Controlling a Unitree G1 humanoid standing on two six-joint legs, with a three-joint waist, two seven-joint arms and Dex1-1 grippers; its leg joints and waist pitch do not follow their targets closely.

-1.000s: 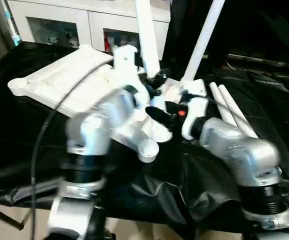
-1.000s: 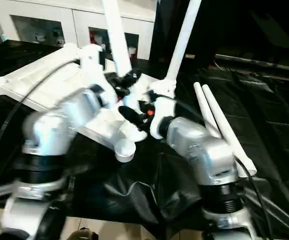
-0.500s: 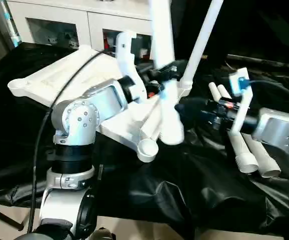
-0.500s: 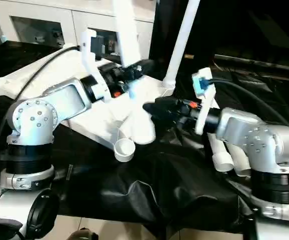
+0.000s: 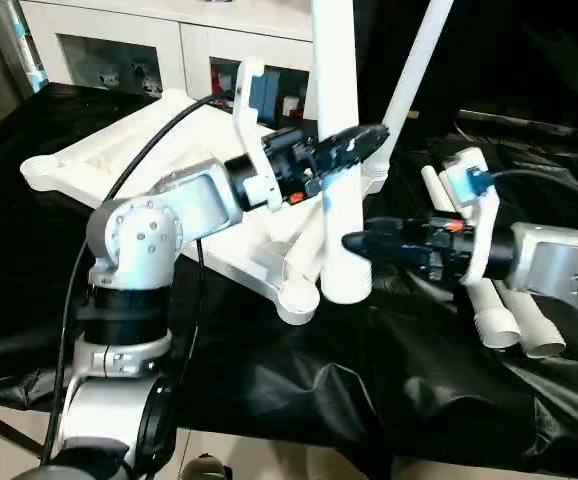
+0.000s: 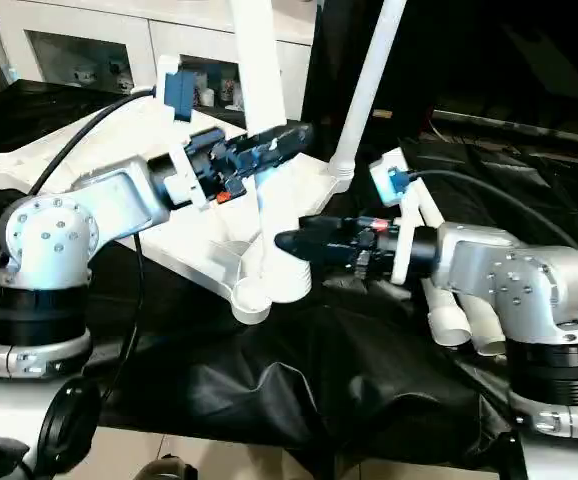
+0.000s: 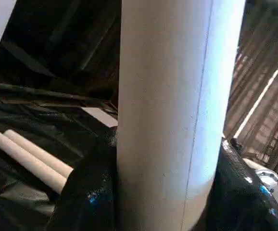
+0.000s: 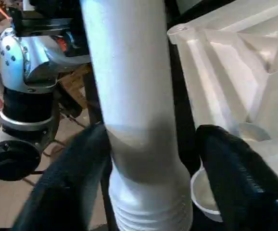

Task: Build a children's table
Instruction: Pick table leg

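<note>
Left eye view: against the frames of a second earlier, the held leg (image 5: 335, 150) has stayed nearly upright above the upturned tabletop (image 5: 159, 150), with its threaded lower end still hanging just beside the near corner socket (image 5: 297, 298), and the right arm has been drawn out from the middle to come in from the side. It can be judged that the leg is being lined up for seating in that socket, which has not yet been entered. The left gripper (image 5: 354, 145) is stretched level from a bent forearm and is clamped around the leg partway up. The right gripper (image 5: 361, 241) is held level and low, its fingers (image 8: 235, 168) spread to either side of the leg's base without a visible squeeze. Another leg (image 5: 416, 70) stands seated in a far socket, and two spare legs (image 5: 489, 300) lie on the black cloth (image 5: 369, 390) beside the right forearm.
</note>
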